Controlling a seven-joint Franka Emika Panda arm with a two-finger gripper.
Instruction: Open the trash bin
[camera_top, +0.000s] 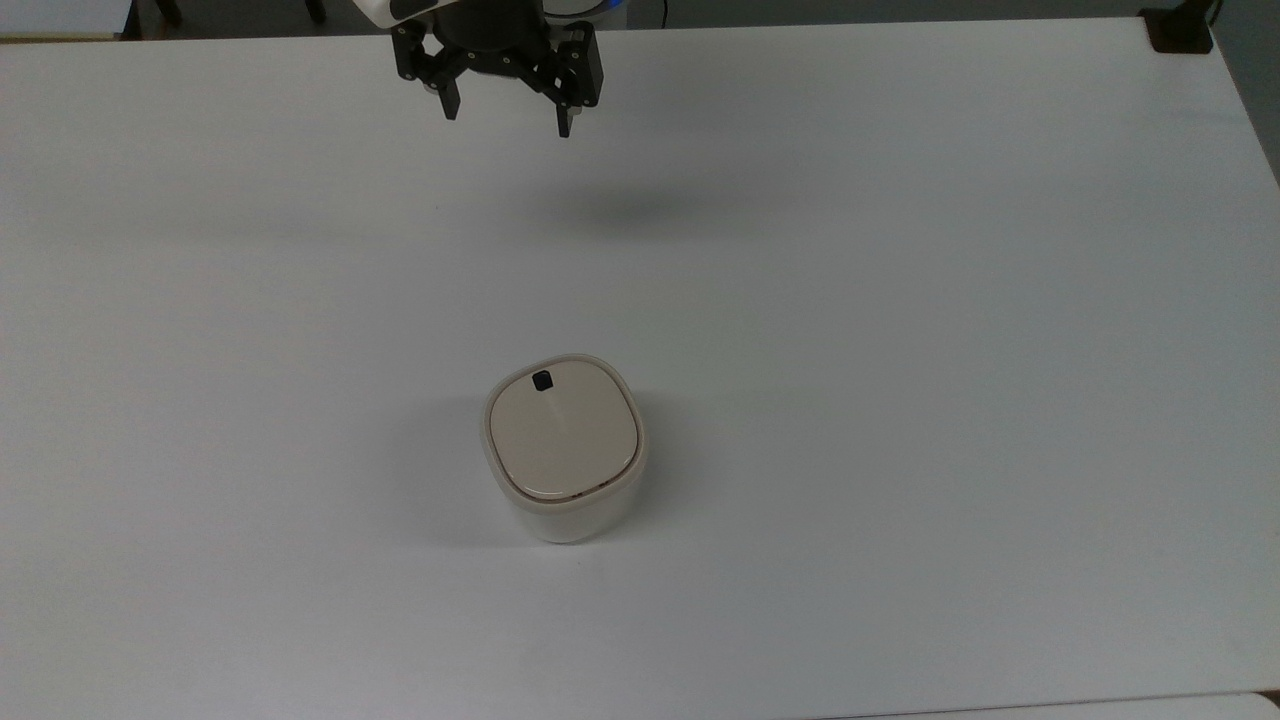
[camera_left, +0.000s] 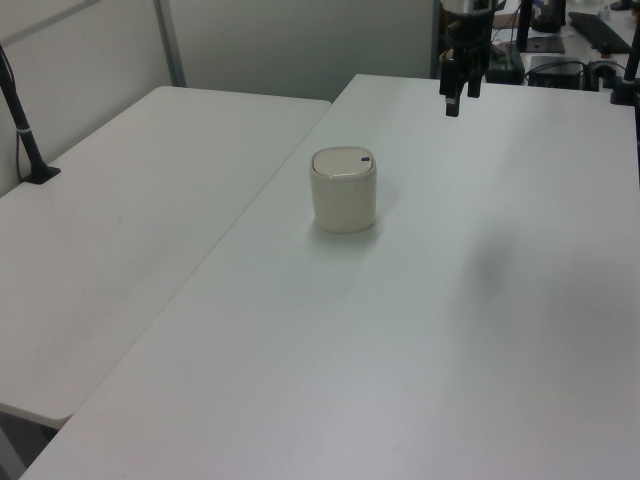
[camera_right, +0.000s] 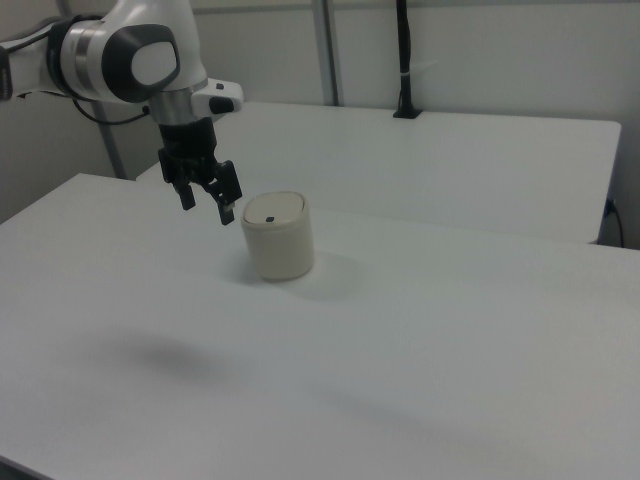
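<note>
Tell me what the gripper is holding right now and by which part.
Nothing is held. The gripper hangs open and empty above the table, well apart from the trash bin, whose lid is shut.

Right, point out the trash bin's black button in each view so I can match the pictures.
Top view: the black button sits at the lid's upper edge, toward the gripper.
Left view: at the lid's right rim.
Right view: near the lid's left edge.
Shared landmark: the trash bin itself, standing alone on the white table.
</note>
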